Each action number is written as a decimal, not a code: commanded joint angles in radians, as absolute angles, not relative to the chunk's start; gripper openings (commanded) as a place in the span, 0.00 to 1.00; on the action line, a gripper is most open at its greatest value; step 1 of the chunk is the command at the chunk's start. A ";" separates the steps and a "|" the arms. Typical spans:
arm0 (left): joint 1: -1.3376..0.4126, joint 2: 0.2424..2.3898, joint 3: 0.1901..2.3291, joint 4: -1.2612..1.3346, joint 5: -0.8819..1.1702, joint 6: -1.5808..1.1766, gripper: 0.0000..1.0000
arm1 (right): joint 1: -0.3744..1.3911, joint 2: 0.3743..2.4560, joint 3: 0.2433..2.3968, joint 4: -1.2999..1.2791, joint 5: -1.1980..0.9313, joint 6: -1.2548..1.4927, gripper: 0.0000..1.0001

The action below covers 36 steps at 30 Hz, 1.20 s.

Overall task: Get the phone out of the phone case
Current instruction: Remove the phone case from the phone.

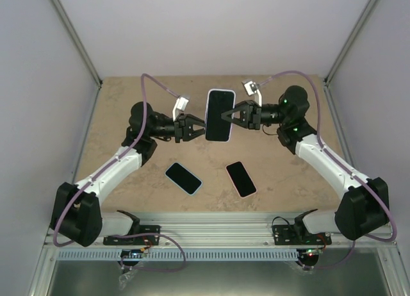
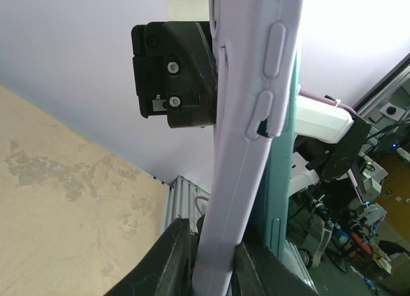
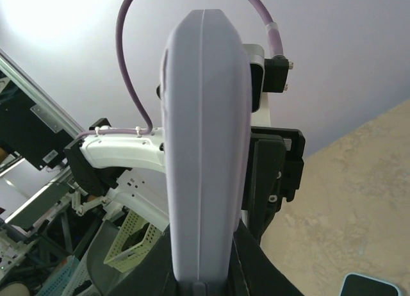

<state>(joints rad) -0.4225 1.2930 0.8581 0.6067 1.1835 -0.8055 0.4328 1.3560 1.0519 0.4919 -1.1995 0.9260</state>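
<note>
left gripper (image 1: 202, 125) and right gripper (image 1: 227, 115) clamp one cased phone (image 1: 218, 106), two loose phones (image 1: 184, 178) (image 1: 241, 179)

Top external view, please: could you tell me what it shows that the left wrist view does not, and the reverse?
Only the top view shows the held phone's dark screen, plus a blue-edged phone and a second phone lying loose on the table. Only the left wrist view shows the case's side buttons and a teal edge behind it. Both show the case pinched between the left fingers and right fingers, over the table.
</note>
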 commanded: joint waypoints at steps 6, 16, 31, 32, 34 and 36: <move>-0.442 1.291 0.850 0.679 1.080 -0.832 0.09 | 0.455 1.394 1.113 0.198 -1.173 0.698 0.08; -0.430 1.281 0.844 0.654 1.048 -0.848 0.00 | 0.367 1.378 1.169 0.014 -1.046 0.567 0.44; -0.381 1.288 0.851 0.429 0.842 -0.833 0.00 | 0.344 1.335 1.356 -0.333 -0.630 0.162 0.97; -0.381 1.291 0.851 0.414 0.828 -0.824 0.00 | 0.354 1.334 1.366 -0.345 -0.602 0.135 0.98; -0.380 1.295 0.856 0.383 0.796 -0.815 0.00 | 0.383 1.331 1.377 -0.364 -0.537 0.077 0.98; -0.380 1.302 0.864 0.357 0.771 -0.813 0.00 | 0.420 1.324 1.374 -0.369 -0.471 0.028 0.98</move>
